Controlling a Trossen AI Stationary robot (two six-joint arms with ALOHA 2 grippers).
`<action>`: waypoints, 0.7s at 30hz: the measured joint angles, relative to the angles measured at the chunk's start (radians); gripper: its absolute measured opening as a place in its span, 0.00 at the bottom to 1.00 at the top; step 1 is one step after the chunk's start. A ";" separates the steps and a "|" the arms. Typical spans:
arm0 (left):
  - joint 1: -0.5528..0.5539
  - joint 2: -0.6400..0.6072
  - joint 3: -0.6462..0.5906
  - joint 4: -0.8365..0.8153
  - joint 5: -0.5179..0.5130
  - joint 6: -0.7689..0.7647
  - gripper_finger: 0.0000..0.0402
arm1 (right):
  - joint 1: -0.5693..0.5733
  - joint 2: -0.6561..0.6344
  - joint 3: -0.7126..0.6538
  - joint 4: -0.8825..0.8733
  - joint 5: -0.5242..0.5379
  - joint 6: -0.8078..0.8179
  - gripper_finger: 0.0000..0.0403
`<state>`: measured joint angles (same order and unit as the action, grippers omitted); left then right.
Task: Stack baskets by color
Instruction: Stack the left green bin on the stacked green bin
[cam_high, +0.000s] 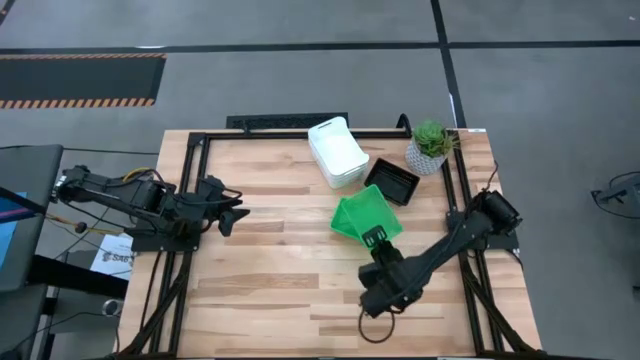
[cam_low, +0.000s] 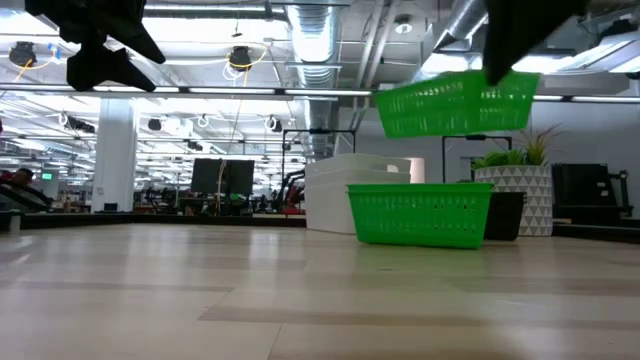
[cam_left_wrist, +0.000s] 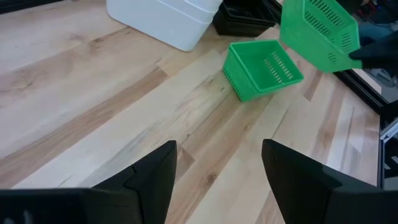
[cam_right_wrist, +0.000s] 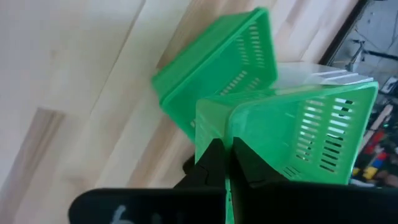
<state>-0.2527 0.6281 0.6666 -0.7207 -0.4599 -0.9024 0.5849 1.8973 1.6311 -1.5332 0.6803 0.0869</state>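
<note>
My right gripper (cam_high: 375, 239) is shut on a bright green basket (cam_low: 455, 103) and holds it in the air over the table's right half. A second green basket (cam_low: 420, 213) stands on its bottom on the table right under it. Behind them a stack of white baskets (cam_high: 337, 152) and the black baskets (cam_high: 392, 180) rest on the table near the far edge. My left gripper (cam_left_wrist: 217, 168) hangs open above the table's left side, touching nothing. My right gripper pinches the held green basket's end wall at its rim (cam_right_wrist: 227, 127), one finger (cam_right_wrist: 211, 163) on each face of the thin wall. The fingers come slanting down from the table's near right side. The basket is lifted clear, roughly level, above the other green basket.
A small potted plant (cam_high: 430, 147) in a patterned white pot stands at the far right corner, next to the black baskets. A black frame (cam_high: 185, 180) runs along the table's left, far and right edges. Bare wood lies in the table's middle and near half.
</note>
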 joint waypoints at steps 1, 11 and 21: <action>0.000 0.000 0.000 0.000 -0.001 0.000 0.56 | 0.009 0.000 -0.018 0.001 0.001 -0.002 0.02; 0.000 0.000 0.000 0.000 -0.070 -0.019 0.56 | 0.037 0.000 -0.129 0.000 0.058 -0.198 0.02; 0.000 0.000 0.000 0.000 -0.071 -0.029 0.56 | 0.036 0.000 -0.210 0.051 0.093 -0.203 0.02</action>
<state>-0.2527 0.6283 0.6666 -0.7208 -0.5308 -0.9312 0.6205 1.8977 1.4208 -1.4822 0.7730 -0.1166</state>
